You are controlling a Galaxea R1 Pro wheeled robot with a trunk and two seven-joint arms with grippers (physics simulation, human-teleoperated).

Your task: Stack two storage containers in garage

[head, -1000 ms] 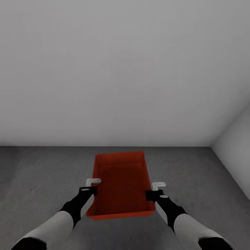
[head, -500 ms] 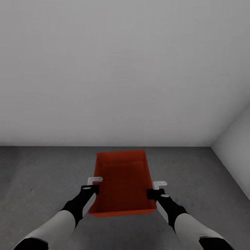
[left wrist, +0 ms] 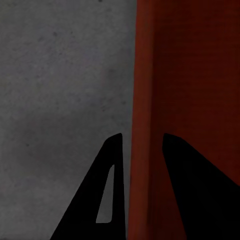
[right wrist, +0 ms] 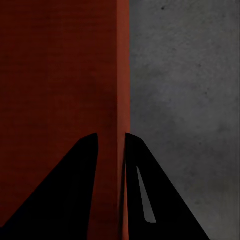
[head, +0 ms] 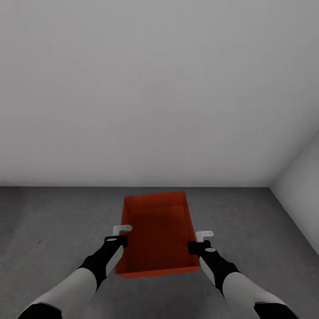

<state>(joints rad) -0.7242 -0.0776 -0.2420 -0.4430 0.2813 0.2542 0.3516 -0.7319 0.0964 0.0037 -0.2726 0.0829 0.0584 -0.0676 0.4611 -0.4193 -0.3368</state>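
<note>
**Desk:** What's in front of you, biggest first?

**Caption:** You face a plain light-grey wall that fills the far half of the head view, with a second wall angling in at the far right to make a corner. Below them runs the floor, dark, speckled concrete.

**Desk:** And the bin?

**Caption:** A red-orange storage container sits centred in front of you, open top up, its long sides running near to far, between your two arms. From the head view you cannot tell whether it rests on the floor or is held just above it.

**Desk:** The arms and grippers?

**Caption:** Your left gripper is at the container's left long wall, toward the near end; your right gripper is at the right long wall, opposite it. In the left wrist view, the left gripper has one dark finger outside the wall, over the concrete, and the other inside the bin, the red wall between them. The right gripper straddles its wall the same way, with the gap between the fingers narrow and the wall against the outer finger only. On the left, a thin strip of grey shows between the outer finger and the wall.
</note>
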